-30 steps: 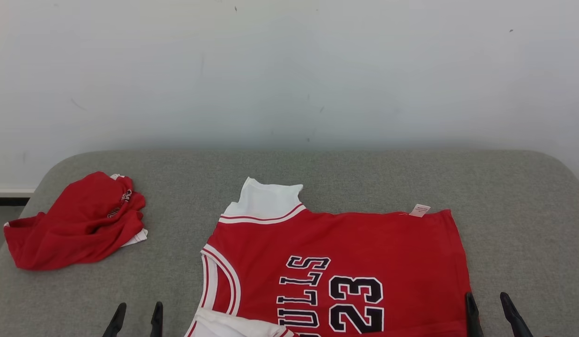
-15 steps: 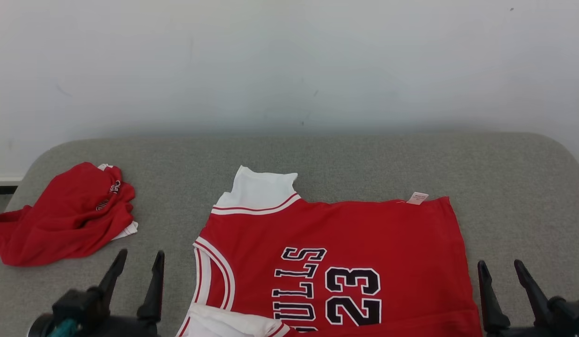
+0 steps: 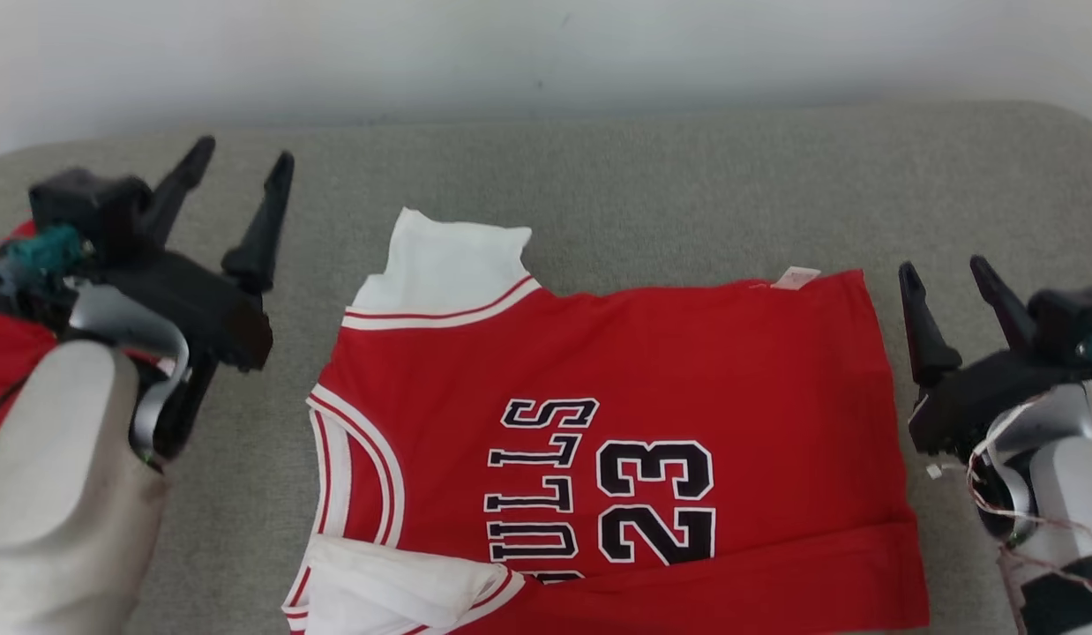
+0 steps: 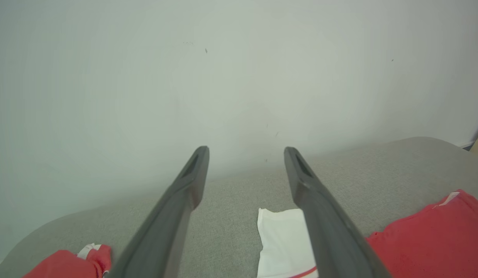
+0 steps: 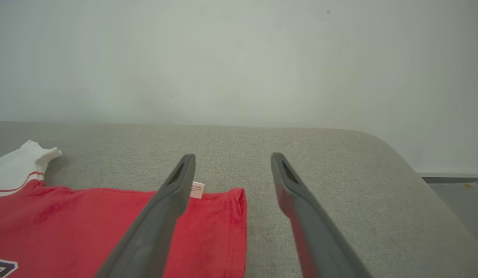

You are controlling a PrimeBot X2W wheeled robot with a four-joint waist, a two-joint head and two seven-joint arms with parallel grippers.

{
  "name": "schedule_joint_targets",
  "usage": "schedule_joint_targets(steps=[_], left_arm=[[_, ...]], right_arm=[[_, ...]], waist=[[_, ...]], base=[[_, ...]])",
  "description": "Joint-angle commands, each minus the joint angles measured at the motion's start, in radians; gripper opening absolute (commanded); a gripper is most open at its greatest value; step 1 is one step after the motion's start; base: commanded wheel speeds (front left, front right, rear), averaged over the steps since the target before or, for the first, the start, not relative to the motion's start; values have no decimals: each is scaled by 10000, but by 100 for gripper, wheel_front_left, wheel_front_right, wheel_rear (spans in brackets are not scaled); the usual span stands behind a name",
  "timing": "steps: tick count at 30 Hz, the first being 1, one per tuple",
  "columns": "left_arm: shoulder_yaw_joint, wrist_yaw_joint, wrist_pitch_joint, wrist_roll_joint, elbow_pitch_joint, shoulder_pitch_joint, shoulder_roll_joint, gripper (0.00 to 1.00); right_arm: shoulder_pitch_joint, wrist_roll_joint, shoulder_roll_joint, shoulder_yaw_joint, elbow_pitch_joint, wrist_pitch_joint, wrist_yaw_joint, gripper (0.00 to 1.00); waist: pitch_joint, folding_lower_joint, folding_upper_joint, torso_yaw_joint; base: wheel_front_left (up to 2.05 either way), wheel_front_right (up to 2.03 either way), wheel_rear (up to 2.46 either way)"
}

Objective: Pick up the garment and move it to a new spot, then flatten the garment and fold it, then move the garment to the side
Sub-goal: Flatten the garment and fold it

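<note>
we see the jersey [image 3: 617, 370] spread flat on the grey desk [image 3: 687, 176], about midway across and close to the near edge, neck end toward our left and hem toward our right. the black "23" and the letters beside it lie sideways. one white sleeve [image 3: 449, 265] sticks out at the far left corner, and another [image 3: 396, 586] lies folded over at the near left. a small white tag [image 3: 797, 278] sits at the far right corner. our left gripper [image 3: 243, 152] hangs over the desk left of the jersey, fingers wide apart with nothing between them. our right gripper [image 3: 941, 266] hovers just beside the hem, spread just as wide and empty; in the right wrist view one finger crosses in front of the tag. a second red cloth [image 3: 3, 353] lies at the far left, partly hidden behind our left arm [image 3: 61, 494]. a pale wall [image 3: 511, 44] stands behind the desk.
</note>
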Motion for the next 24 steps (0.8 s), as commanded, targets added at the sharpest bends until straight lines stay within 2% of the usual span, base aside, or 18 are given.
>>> schedule_joint_targets(steps=[1,6,14,24], left_arm=[[-251,13,128,-346,355,-637,82,100],[-1392,10,483,-1015,1615,-2262,393,100],[-3048,8,807,-1932,3354,-3588,625,100],[-4062,9,985,-2828,4733,-4458,743,100]], right_arm=[[-589,91,-79,140,344,60,-21,100],[-1995,140,-185,785,1480,226,-21,100],[-3263,260,132,1477,2772,163,-21,100],[-4299,594,505,2229,3621,-163,-21,100]], waist=[[1559,-3,-2,-588],[2206,-3,-2,-854],[2684,-3,-2,-1217],[3306,-3,-2,-1442]], base=[[0,0,0],[0,0,0],[0,0,0],[0,0,0]])
